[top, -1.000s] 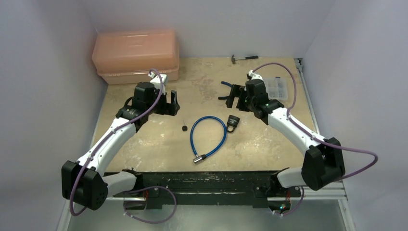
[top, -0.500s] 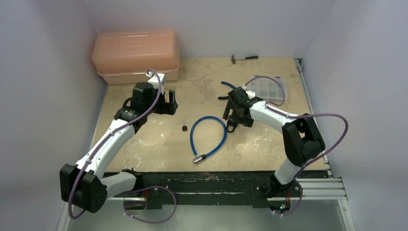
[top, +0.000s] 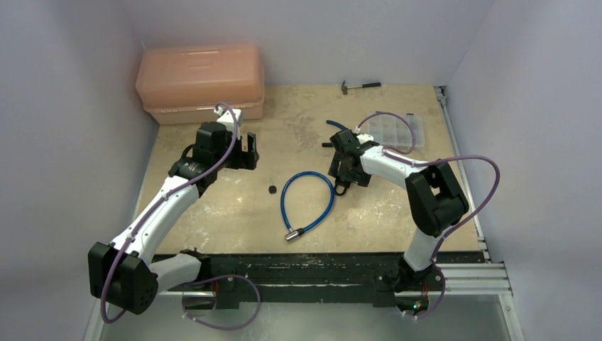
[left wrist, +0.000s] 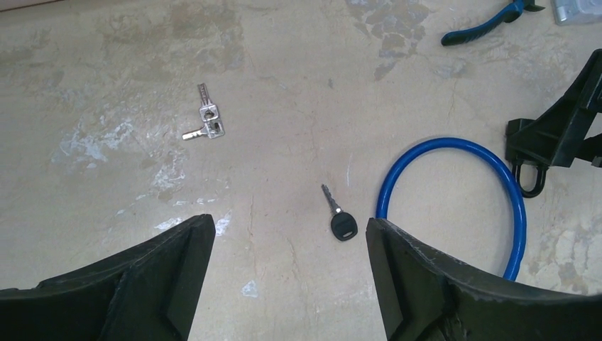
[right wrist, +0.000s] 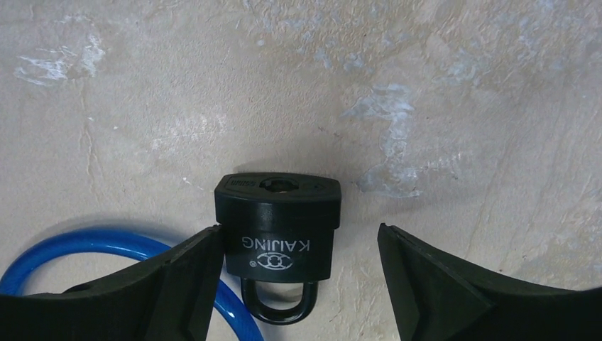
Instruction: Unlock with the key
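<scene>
The key [left wrist: 341,220], tiny with a black head, lies flat on the table just ahead of my left gripper [left wrist: 289,231], toward its right finger. That gripper is open and holds nothing. In the top view the key [top: 272,189] sits left of the blue cable loop [top: 307,202], below my left gripper [top: 248,153]. The black padlock [right wrist: 278,227] lies with its keyhole end away from me, between the open jaws of my right gripper [right wrist: 299,241]. The left finger is against its side; the right finger stands clear. The blue cable [right wrist: 106,245] passes beside its shackle.
A pair of silver keys [left wrist: 206,122] lies further out to the left. Blue-handled pliers [left wrist: 490,25] lie behind the right gripper. An orange toolbox [top: 201,82] stands at the back left, a hammer [top: 360,86] at the back, a clear parts box [top: 397,131] at the right.
My right arm has swung in and come down over the padlock, and its jaws have narrowed a little. The left gripper has shifted only slightly away from the key.
</scene>
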Tool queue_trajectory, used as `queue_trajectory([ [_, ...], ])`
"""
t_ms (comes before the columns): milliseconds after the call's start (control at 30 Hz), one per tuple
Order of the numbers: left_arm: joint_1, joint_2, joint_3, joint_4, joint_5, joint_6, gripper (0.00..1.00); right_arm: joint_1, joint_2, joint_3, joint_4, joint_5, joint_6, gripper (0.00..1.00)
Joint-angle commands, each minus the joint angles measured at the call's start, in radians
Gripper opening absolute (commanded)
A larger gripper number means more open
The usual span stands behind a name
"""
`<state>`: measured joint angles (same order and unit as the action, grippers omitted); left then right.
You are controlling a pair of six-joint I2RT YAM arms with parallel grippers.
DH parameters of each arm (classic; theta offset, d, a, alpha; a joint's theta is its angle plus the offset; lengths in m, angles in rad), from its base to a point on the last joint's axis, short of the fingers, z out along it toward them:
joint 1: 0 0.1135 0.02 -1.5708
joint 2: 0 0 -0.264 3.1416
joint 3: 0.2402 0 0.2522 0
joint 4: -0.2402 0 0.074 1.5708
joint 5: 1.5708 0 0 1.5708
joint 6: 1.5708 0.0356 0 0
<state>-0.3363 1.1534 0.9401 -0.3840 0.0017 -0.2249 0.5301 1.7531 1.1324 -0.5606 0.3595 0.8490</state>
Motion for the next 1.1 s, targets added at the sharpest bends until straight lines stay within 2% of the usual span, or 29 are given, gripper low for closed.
queue_trajectory([
  [0, -0.004, -0.029, 0.010, 0.012, -0.026, 0.002, 0.83, 0.005, 0.023, 0.041, 0.002, 0.042, 0.010, 0.84],
  [200, -0.004, -0.031, 0.009, 0.011, -0.032, 0.001, 0.83, 0.006, 0.040, 0.040, 0.024, 0.023, -0.009, 0.68],
  [367, -0.004, -0.026, 0.010, 0.011, -0.031, 0.001, 0.82, 0.009, 0.035, 0.024, 0.048, 0.014, -0.036, 0.65],
  [467, -0.004, -0.024, 0.009, 0.010, -0.028, 0.001, 0.82, 0.009, 0.028, 0.012, 0.074, -0.005, -0.076, 0.46],
  [533, -0.004, -0.024, 0.010, 0.010, -0.022, 0.001, 0.82, 0.009, 0.013, 0.004, 0.095, -0.021, -0.109, 0.40],
  [833, -0.004, -0.052, -0.001, 0.037, 0.060, 0.002, 0.81, 0.010, -0.186, -0.061, 0.269, -0.179, -0.346, 0.39],
  [1067, -0.004, -0.085, -0.015, 0.072, 0.152, 0.000, 0.81, 0.010, -0.332, -0.143, 0.459, -0.539, -0.457, 0.38],
])
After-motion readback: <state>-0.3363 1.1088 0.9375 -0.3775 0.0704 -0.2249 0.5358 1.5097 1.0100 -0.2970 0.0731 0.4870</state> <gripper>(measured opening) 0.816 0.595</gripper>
